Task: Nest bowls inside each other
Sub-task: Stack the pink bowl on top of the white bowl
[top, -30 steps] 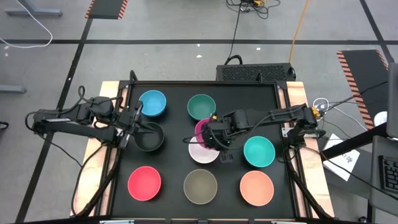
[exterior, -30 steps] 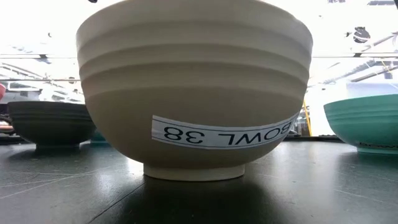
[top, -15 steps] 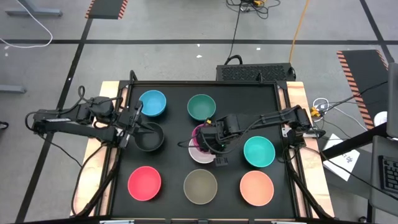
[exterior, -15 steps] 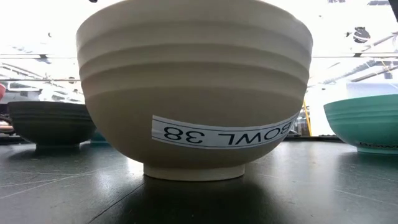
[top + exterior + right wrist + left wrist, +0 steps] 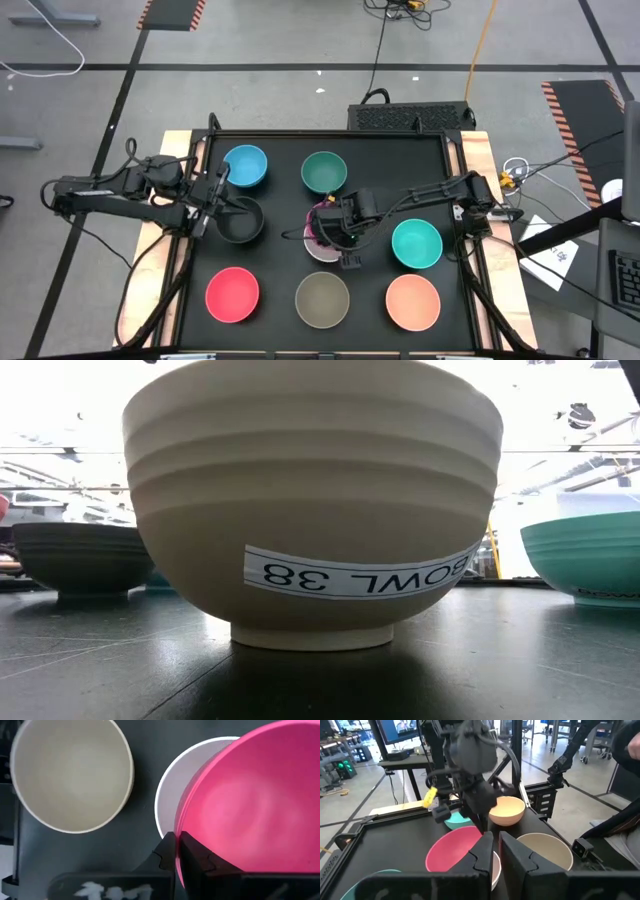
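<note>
Black table: right gripper is pinching magenta bowl rim over white bowl; left gripper is empty near black bowl.

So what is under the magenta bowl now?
The white bowl lies under the magenta bowl, which the right pincer grips by its rim. Only one edge of the white bowl shows; the rest is covered, so contact cannot be judged.

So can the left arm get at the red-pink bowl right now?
Probably yes. The left claw holds nothing, so it is free. The red-pink bowl sits open on the left arm's side, nothing over it.
</note>
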Available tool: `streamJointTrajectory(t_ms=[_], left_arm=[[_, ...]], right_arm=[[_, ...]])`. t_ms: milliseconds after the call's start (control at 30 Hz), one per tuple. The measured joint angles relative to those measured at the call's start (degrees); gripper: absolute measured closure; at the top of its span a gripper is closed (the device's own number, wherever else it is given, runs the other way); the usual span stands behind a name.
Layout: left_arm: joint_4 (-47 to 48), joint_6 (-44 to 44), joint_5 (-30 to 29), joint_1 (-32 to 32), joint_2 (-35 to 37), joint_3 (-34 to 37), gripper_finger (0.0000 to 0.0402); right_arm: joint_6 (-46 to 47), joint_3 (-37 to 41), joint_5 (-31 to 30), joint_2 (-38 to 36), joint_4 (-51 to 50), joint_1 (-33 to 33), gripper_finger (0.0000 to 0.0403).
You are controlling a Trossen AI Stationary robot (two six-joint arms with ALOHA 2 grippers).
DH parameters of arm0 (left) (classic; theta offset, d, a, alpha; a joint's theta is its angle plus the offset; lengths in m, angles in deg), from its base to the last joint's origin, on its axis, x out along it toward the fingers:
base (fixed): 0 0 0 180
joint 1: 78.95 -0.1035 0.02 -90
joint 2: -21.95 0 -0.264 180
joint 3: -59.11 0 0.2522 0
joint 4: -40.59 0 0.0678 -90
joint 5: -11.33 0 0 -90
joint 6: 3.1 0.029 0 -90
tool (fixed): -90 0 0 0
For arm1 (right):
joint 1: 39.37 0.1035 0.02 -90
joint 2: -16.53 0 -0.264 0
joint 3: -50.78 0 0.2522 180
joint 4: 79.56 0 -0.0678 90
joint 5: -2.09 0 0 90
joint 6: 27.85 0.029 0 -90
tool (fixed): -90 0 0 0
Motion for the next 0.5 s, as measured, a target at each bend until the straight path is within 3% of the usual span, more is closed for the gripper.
streamJointTrajectory(t_ms=[267, 500], left_arm=[[0.34, -0.04, 0.04, 0.00, 0.00, 0.00, 0.0366], [1.32, -0.22, 0.05, 0.00, -0.01, 0.00, 0.0366]], right_arm=[[0.37, 0.00, 0.04, 1.78, -0.11, 0.01, 0.0401], [1.42, 0.00, 0.75, 1.48, 1.29, 0.03, 0.0351]])
